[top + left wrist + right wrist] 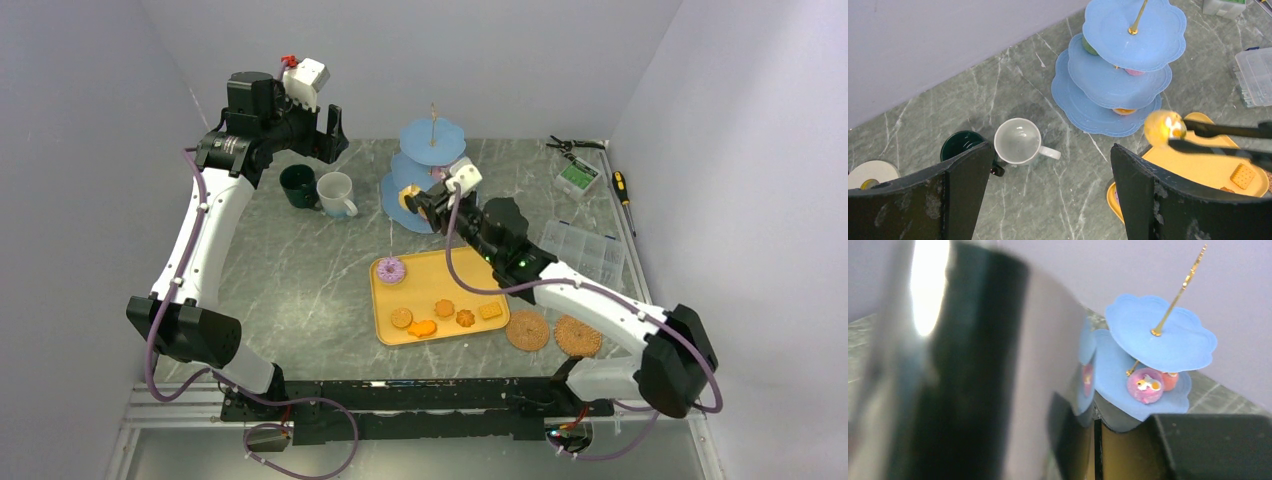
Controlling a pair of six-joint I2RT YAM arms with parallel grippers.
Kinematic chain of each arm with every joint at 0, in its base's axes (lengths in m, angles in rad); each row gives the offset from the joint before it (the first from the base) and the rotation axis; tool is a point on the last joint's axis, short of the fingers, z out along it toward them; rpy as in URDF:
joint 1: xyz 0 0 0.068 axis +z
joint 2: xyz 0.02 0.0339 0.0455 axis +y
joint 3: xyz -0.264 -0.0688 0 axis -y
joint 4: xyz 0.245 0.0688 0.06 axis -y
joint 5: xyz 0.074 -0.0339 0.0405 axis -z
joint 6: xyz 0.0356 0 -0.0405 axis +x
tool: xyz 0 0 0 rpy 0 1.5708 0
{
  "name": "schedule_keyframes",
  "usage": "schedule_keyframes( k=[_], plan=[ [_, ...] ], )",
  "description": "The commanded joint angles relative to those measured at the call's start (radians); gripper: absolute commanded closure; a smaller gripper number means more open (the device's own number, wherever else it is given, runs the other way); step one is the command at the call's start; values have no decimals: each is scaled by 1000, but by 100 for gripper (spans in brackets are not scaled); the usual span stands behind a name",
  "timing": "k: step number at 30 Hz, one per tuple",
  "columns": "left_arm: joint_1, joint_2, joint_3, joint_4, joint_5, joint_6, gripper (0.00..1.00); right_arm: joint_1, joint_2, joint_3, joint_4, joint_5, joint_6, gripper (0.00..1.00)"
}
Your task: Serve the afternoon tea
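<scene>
As tongs (1219,131) pinch it, round yellow doughnut (1158,128)

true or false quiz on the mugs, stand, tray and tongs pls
1. The white mug is empty. True.
2. The top tier of the blue stand holds a doughnut. False: it is bare.
3. A pink doughnut lies on the yellow tray. True.
4. On the left gripper the jaws are shut. False: they stand wide open, holding nothing.
5. The black tongs grip a yellow treat. True.
</scene>
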Motion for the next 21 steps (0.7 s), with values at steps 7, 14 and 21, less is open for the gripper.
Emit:
schedule_keyframes(
  k=[7, 14, 21],
  plan=[
    [5, -41, 18, 22, 20, 8, 7, -70, 212, 187, 102, 9, -82, 65],
    [5, -40, 7, 29, 17, 11, 7, -87, 313, 214, 200, 97, -94, 65],
    [6, -38, 4, 26, 19, 15, 7, -120, 383, 235, 258, 131, -67, 65]
  ],
)
